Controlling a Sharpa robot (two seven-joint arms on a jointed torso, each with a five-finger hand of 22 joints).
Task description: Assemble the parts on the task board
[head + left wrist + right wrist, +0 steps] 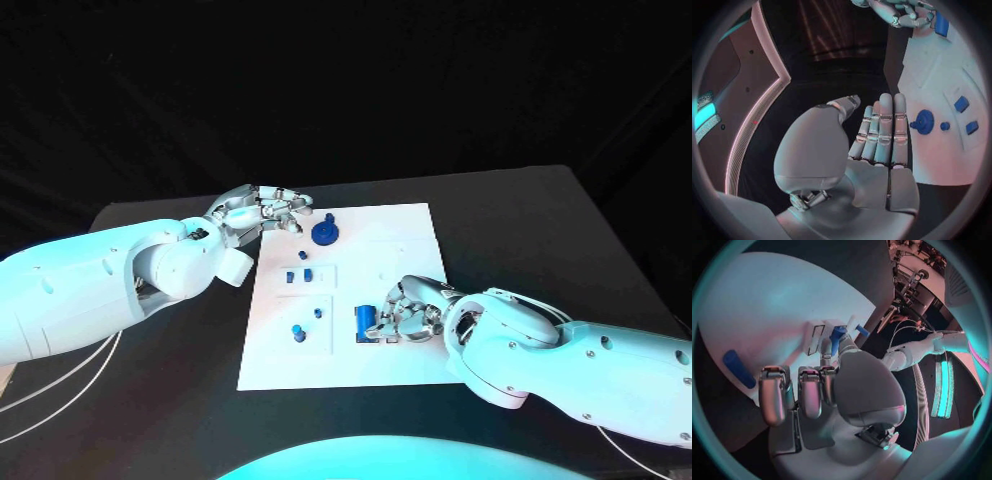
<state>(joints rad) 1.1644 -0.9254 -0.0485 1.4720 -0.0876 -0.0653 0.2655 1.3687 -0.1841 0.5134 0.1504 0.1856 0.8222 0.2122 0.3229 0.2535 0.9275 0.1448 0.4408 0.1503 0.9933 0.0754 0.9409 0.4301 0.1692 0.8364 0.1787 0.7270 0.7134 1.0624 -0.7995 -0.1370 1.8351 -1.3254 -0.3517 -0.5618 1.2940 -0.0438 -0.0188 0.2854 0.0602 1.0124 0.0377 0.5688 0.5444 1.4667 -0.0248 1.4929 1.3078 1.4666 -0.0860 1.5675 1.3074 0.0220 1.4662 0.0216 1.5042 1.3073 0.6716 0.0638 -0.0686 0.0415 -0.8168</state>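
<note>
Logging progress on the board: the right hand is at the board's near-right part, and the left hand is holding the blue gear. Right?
Not quite. The left hand holds nothing; in the left wrist view its fingers are straight and the blue gear lies beside them on the task board. The right hand is at the near-right part.

The task board (389, 300) lies mid-desk (548, 230); my left robot hand (264, 212) sits at its far left corner beside the gear (326, 233), my right robot hand (411, 312) on its near right part

table: black (577, 250) | backdrop: dark drapes behind | light: glowing strip (944, 390) at the side
</note>
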